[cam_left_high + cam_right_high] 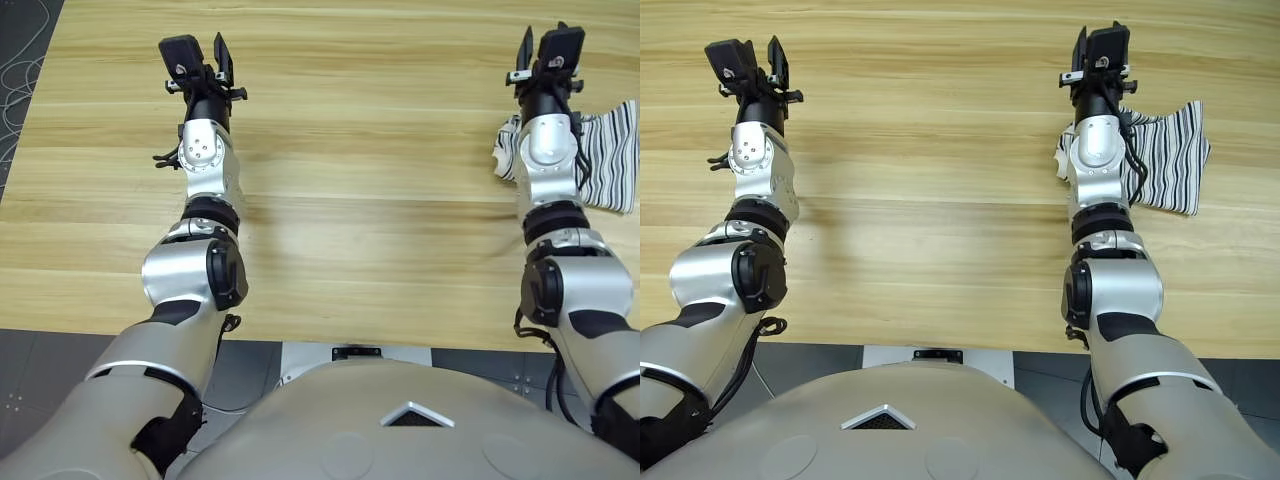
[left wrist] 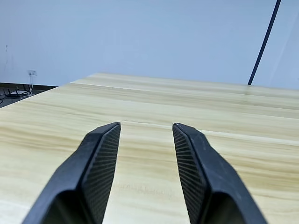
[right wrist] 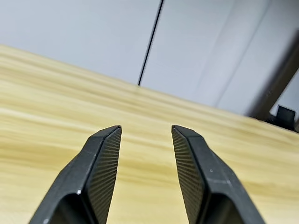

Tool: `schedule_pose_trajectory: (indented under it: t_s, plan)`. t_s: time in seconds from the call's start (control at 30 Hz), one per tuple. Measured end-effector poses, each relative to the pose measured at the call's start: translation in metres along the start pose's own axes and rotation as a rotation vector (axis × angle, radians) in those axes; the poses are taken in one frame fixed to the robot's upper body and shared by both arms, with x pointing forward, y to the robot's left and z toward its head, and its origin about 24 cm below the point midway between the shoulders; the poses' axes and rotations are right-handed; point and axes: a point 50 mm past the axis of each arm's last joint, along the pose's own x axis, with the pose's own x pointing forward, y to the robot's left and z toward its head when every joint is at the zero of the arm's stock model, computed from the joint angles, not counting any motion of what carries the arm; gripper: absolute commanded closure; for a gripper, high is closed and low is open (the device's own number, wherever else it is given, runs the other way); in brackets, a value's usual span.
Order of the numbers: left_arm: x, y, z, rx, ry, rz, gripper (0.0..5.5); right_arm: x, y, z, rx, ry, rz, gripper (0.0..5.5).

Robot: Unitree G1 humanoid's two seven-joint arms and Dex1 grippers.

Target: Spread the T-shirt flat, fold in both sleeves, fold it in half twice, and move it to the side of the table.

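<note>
The striped T-shirt [image 1: 1165, 155] lies folded into a small packet near the right edge of the wooden table [image 1: 360, 150], partly under my right forearm. My right gripper [image 1: 1098, 42] hovers beyond the packet, held above the table, open with nothing between its fingers [image 3: 103, 163]. My left gripper [image 1: 200, 55] stands over the left side of the table, far from the shirt, also open and empty, as its fingers [image 2: 98, 168] show.
Bare wood stretches between the two arms and toward the far edge. A dark floor with cables [image 1: 25, 50] lies past the table's left edge. A pale wall [image 2: 140, 37] stands behind the table.
</note>
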Motion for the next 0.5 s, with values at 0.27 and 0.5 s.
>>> schedule_pose_trajectory:
  t_s: [0.27,0.5]
  plan:
    - [0.003,-0.009,0.003,0.121,-0.005,-0.002,3.43,-0.007,0.015,-0.011,-0.020,0.025,0.007,3.51]
    - [0.003,-0.009,0.003,0.124,-0.002,0.007,3.43,-0.005,0.017,-0.010,-0.013,0.029,0.005,3.51]
